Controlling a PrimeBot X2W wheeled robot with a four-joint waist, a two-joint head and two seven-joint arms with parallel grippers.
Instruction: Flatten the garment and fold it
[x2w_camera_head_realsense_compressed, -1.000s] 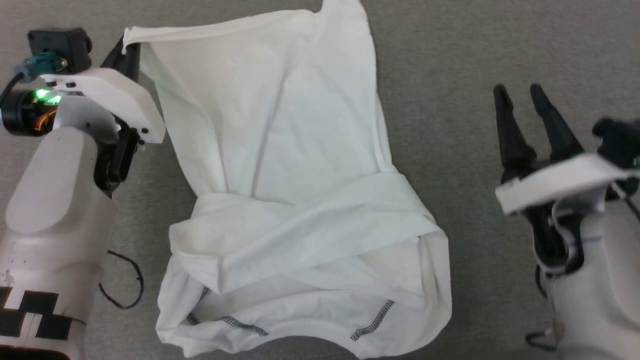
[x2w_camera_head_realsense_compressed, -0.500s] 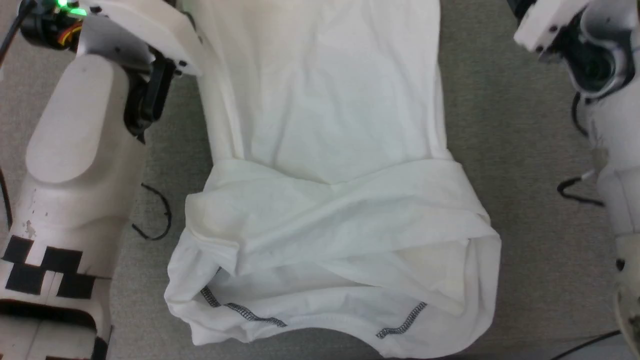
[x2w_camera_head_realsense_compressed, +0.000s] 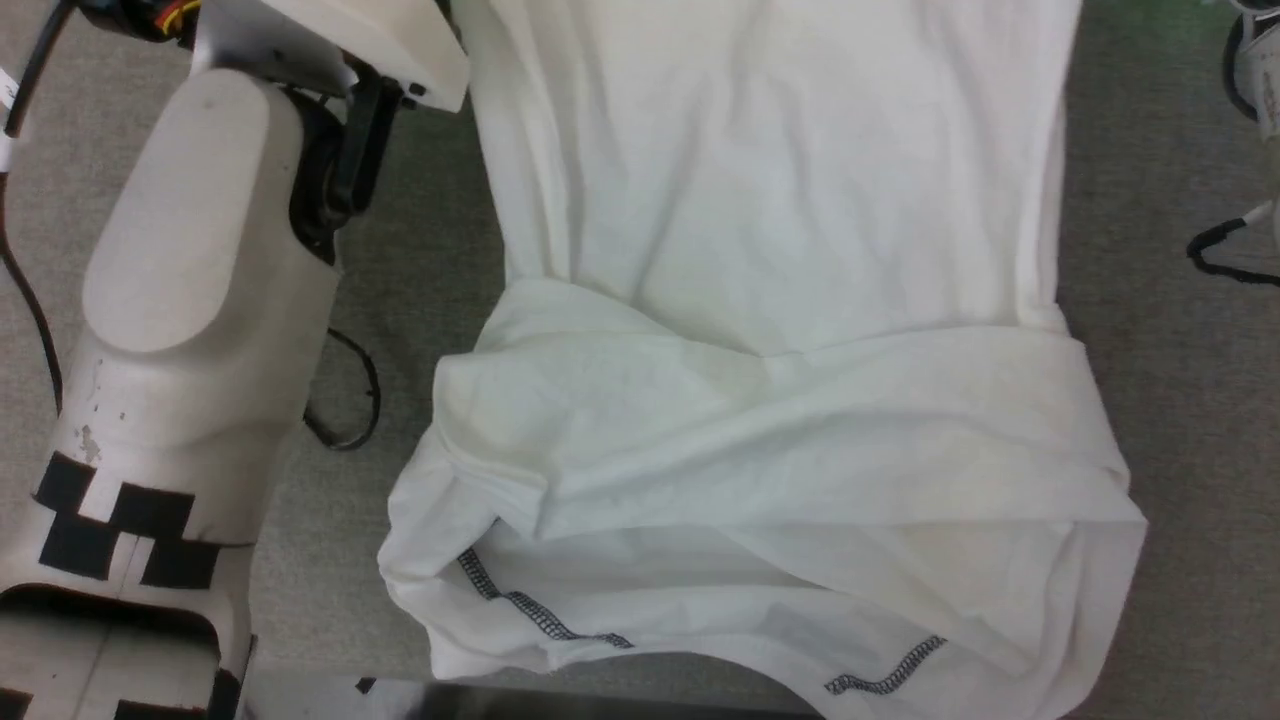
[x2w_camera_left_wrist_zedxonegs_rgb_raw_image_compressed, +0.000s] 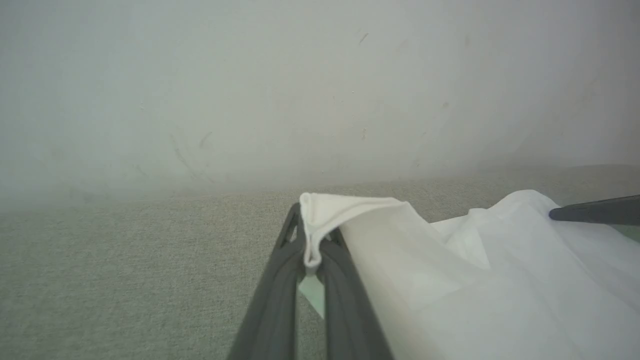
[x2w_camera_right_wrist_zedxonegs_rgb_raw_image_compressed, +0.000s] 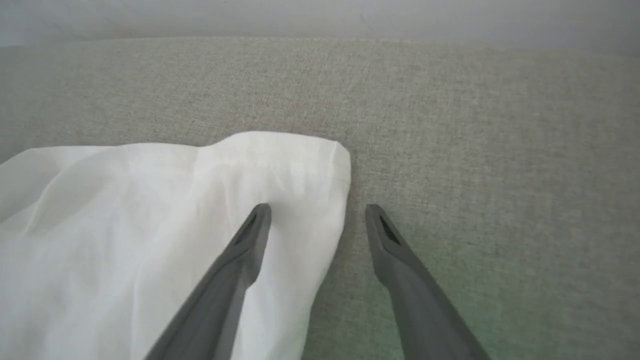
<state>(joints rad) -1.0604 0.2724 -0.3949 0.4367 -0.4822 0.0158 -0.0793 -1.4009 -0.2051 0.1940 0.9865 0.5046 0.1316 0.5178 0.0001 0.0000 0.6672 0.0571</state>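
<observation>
The garment (x2w_camera_head_realsense_compressed: 760, 300) lay on the grey surface (x2w_camera_right_wrist_zedxonegs_rgb_raw_image_compressed: 475, 125); its far part was spread fairly smooth, while its near part, by the zigzag stitching (x2w_camera_head_realsense_compressed: 545, 620), was bunched in a thick cross-fold. My left hand (x2w_camera_left_wrist_zedxonegs_rgb_raw_image_compressed: 312, 235) was clenched on one far corner, the cloth pinched between its fingers; my right hand (x2w_camera_right_wrist_zedxonegs_rgb_raw_image_compressed: 317, 210) was released, jaws wide, with one finger over the opposite far corner and the other over bare surface just beside the edge. I judged the step in hand to be taking that second corner. To do it well I would lower the right hand until the edge sat between the fingers; close near the corner rather than mid-hem; match the left hand's height; then draw both away evenly and slowly, since thin fabric could slip and the near bunch could drag.
</observation>
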